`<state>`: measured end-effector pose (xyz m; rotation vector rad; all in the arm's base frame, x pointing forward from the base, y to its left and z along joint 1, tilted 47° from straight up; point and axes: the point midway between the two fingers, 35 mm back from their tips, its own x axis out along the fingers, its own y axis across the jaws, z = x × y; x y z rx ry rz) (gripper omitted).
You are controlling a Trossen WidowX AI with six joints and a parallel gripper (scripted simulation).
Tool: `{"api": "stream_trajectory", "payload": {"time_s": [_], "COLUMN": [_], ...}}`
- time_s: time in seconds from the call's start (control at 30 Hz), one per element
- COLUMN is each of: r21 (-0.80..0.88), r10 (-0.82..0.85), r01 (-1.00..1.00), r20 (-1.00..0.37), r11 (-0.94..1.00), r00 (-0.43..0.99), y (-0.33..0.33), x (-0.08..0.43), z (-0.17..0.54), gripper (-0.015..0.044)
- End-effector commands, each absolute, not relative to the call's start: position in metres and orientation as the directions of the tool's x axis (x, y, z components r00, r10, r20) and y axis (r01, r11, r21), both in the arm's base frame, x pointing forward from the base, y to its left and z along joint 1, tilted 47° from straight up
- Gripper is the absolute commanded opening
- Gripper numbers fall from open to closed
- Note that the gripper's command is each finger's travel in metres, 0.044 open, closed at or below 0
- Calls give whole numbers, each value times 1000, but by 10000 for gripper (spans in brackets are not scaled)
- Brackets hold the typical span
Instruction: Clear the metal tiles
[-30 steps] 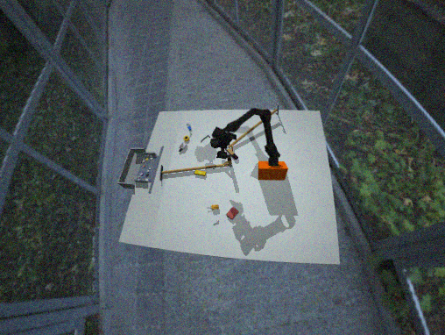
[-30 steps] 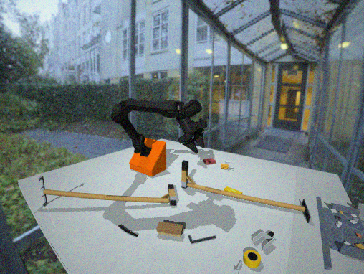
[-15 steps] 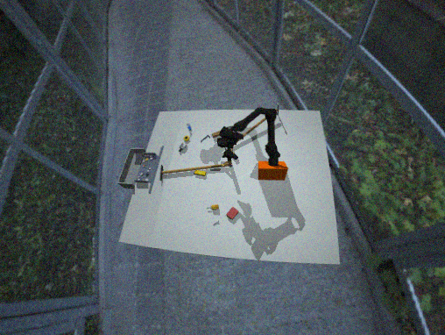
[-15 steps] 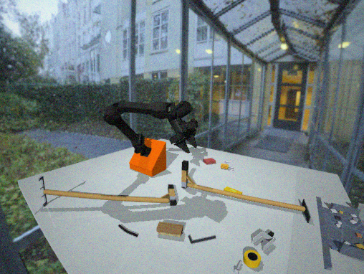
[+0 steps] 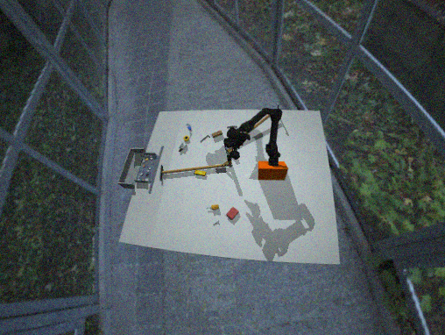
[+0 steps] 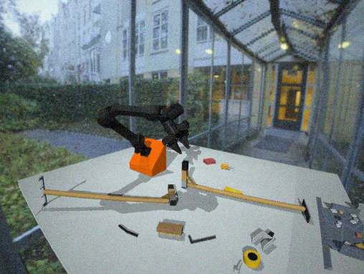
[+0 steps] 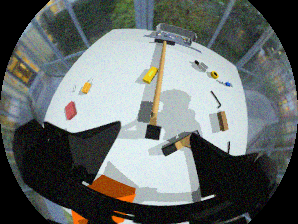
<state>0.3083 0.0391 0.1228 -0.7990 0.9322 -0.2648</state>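
Note:
The long scraper (image 5: 193, 167) (image 6: 251, 198) (image 7: 160, 85) lies on the table, its dark blade towards the steel plate (image 6: 331, 234) and its upright black-topped grip towards the arm. Several small metal tiles (image 5: 147, 165) (image 6: 338, 224) lie on the plate. The catch box (image 5: 126, 167) stands at the plate's far end; whether it holds tiles is too small to tell. My gripper (image 5: 232, 158) (image 6: 184, 150) (image 7: 157, 131) is open and empty, above the table near the scraper's grip. In the wrist view the grip's black top shows between the fingertips, but the fingers do not touch it.
A second long-handled tool (image 5: 262, 121) (image 6: 107, 196) with a pronged head lies beside the arm. A yellow block (image 5: 200, 173) (image 6: 233, 191) lies close to the scraper's handle. A wooden block (image 6: 170, 228), a hex key (image 6: 204, 238) and a red block (image 5: 232, 213) (image 6: 209, 161) lie around.

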Motion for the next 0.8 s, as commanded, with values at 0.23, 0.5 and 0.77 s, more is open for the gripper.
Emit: {"api": "stream_trajectory", "payload": {"time_s": [0.23,0.5,0.77], "r21": [-717,-717,-718], "r10": [-520,-520,-521], "r01": [-120,-120,-119], "r20": [-599,-600,-598], "r11": [686,687,685], "r00": [608,608,609], "y": [31,20,2], "x": [283,283,282], "z": [116,107,91], "gripper": [440,440,440]}}
